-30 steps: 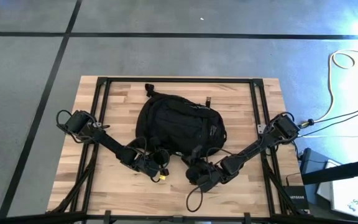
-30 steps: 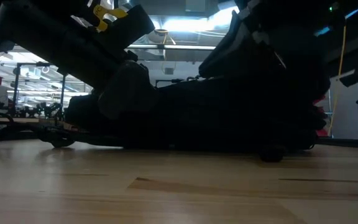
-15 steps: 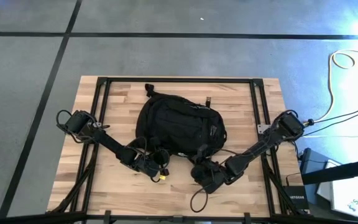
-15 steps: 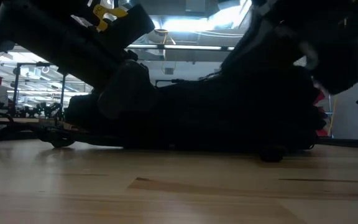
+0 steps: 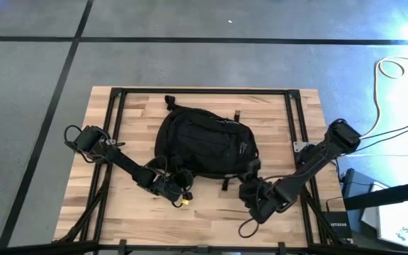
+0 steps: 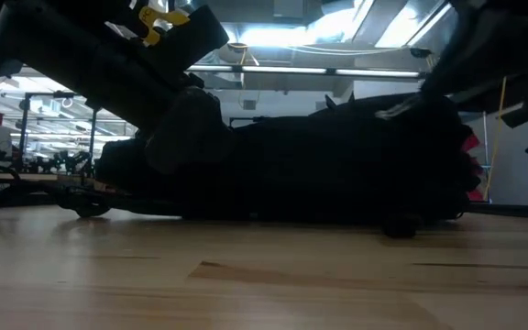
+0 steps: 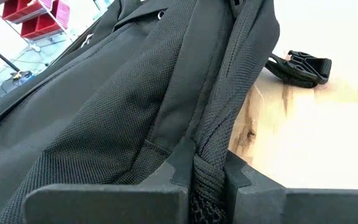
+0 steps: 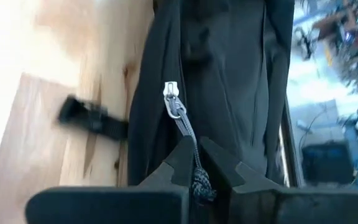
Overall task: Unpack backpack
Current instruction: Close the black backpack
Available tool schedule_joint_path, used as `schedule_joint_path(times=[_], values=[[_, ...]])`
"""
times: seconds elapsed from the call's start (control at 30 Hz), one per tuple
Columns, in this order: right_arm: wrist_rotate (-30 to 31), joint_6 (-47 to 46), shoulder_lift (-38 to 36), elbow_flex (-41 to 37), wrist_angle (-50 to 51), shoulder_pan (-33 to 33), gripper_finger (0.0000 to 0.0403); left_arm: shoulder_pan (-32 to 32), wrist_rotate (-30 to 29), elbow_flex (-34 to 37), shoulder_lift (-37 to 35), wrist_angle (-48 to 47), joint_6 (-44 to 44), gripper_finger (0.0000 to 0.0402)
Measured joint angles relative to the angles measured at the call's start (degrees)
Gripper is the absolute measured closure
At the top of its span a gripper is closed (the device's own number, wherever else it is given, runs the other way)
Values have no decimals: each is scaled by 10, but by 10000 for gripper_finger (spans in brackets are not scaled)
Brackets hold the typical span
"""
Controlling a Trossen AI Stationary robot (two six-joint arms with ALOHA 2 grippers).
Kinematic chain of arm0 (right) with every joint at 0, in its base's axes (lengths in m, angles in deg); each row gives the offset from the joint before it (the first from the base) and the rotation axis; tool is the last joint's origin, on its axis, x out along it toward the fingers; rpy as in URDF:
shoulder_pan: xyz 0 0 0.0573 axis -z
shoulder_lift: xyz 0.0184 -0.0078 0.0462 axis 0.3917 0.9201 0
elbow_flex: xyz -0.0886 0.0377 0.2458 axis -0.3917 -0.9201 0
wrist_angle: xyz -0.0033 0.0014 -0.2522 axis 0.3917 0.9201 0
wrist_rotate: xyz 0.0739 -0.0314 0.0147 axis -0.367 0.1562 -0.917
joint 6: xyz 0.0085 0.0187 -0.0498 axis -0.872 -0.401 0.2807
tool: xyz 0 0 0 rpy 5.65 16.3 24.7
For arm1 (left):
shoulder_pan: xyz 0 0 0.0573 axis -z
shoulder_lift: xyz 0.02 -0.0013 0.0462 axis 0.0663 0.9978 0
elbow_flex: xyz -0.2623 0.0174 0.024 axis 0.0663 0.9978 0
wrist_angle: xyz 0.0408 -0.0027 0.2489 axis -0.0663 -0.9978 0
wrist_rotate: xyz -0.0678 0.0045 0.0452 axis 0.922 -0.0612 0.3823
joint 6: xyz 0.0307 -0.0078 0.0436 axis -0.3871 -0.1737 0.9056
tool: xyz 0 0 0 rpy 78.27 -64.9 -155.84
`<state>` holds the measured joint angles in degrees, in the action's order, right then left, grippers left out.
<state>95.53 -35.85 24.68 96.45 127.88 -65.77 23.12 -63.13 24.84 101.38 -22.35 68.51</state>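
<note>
Low over the near part of the bench [image 5: 119,212], both dark arms reach inward from their bases at the two sides. Folded at the elbow, the left arm slants toward the middle; its left tool [image 5: 183,185] sits at the near left edge of the backpack [image 5: 205,142], its fingers closed tight on a black woven strap [image 7: 219,134] of the pack, as the left wrist view shows. From the far right edge the right arm stretches in a long diagonal, with the right tool [image 8: 195,168] just off the pack's near right corner; its fingers are pinched on the dark cord [image 8: 190,140] of a silver zipper pull [image 8: 173,99], drawn taut along the pack's side.

Flat on the middle of the light wooden bench lies the rounded black backpack, its top loop [image 5: 168,101] pointing to the far edge. A loose black buckle [image 7: 303,64] rests on the wood beside it. Black frame rails run along the bench's sides. Around it is grey floor with dark lines, and a pale cable [image 5: 388,78] coils at the right. In the low view, a bright workshop with shelving shows behind.
</note>
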Motion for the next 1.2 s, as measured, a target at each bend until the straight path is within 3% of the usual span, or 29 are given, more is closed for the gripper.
schedule_joint_path(times=[0.2,0.5,0.77,0.97,1.2], values=[[-55,-58,-43,-42,-3,-25,402,0,0,0,0,0,-8,389],[-114,-217,-174,-198,-37,-30,402,0,1,0,0,-1,-10,389],[-111,-310,-265,-259,26,-31,402,0,7,0,0,-1,-15,389],[-69,-451,-292,-260,143,-31,402,1,11,0,0,0,-15,389],[-54,-538,-301,-260,179,-10,402,2,13,0,0,0,-16,389]])
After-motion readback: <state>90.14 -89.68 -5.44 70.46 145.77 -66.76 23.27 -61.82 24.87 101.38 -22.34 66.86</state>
